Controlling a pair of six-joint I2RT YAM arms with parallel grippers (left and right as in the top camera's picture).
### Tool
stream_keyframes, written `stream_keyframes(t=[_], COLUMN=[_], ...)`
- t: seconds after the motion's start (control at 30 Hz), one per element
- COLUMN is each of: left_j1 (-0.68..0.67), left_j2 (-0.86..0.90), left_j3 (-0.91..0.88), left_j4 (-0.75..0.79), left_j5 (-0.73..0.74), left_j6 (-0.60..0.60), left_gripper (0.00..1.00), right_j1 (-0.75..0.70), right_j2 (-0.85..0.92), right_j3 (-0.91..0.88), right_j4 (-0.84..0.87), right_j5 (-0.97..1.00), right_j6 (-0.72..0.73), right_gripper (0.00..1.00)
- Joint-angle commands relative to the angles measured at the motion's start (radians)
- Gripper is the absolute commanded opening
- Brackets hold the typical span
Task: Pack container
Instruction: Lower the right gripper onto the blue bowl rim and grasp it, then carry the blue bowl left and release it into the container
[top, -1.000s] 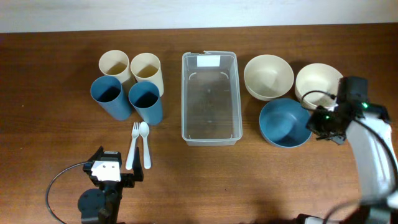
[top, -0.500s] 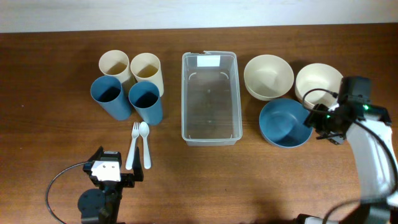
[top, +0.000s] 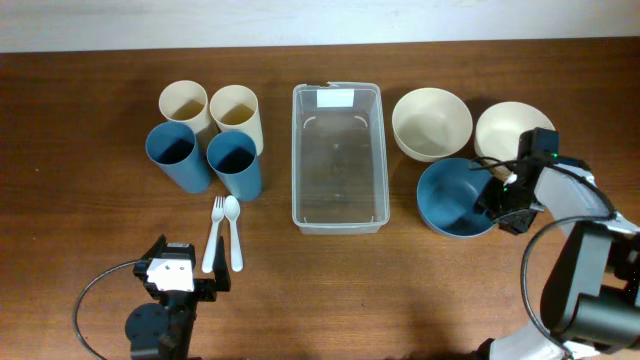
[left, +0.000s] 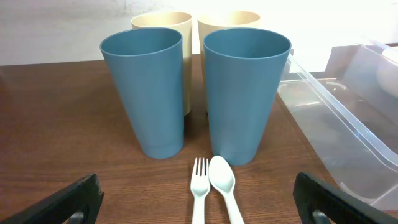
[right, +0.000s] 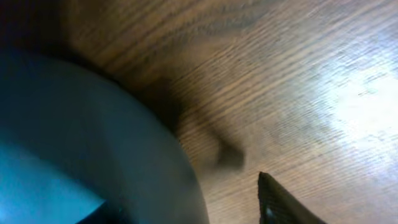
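The clear rectangular container stands empty at the table's middle; its near wall shows in the left wrist view. A blue bowl sits to its right. My right gripper is at that bowl's right rim. In the right wrist view the bowl's rim fills the left, and one finger is outside it over the wood. The right gripper is open around the rim. My left gripper is open and empty at the front left, also seen in its wrist view.
A white fork and spoon lie just ahead of the left gripper. Two blue cups and two cream cups stand at the back left. Two cream bowls sit behind the blue bowl.
My right gripper has moved left and come down onto the blue bowl's right rim. The left arm and all objects have stayed still.
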Motion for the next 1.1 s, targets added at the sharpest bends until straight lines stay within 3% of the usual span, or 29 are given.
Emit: stream_keyframes(t=[0.0, 0.17, 0.27, 0.53, 1.07], left_j1=[0.0, 0.0, 0.0, 0.0, 0.0], left_j2=[-0.006, -0.006, -0.006, -0.006, -0.006], left_j3=[-0.006, -0.006, -0.006, -0.006, -0.006], left_j4=[0.002, 0.002, 0.002, 0.002, 0.002], left_j5=[0.014, 0.014, 0.014, 0.014, 0.014], left_j6=[0.019, 0.019, 0.019, 0.019, 0.019], left_gripper=[1.0, 1.0, 1.0, 1.0, 1.0], right_j1=[0.0, 0.0, 0.0, 0.0, 0.0], right_j2=[0.012, 0.012, 0.012, -0.063, -0.468], right_j3=[-0.033, -0.082, -0.108, -0.108, -0.106], right_j4=[0.026, 0.074, 0.091, 0.065, -0.058], right_j5=[-0.016, -0.016, -0.015, -0.016, -0.056], right_j6=[-0.005, -0.005, -0.002, 0.021, 0.043], right_gripper=[0.41, 0.22, 0.04, 0.04, 0.04])
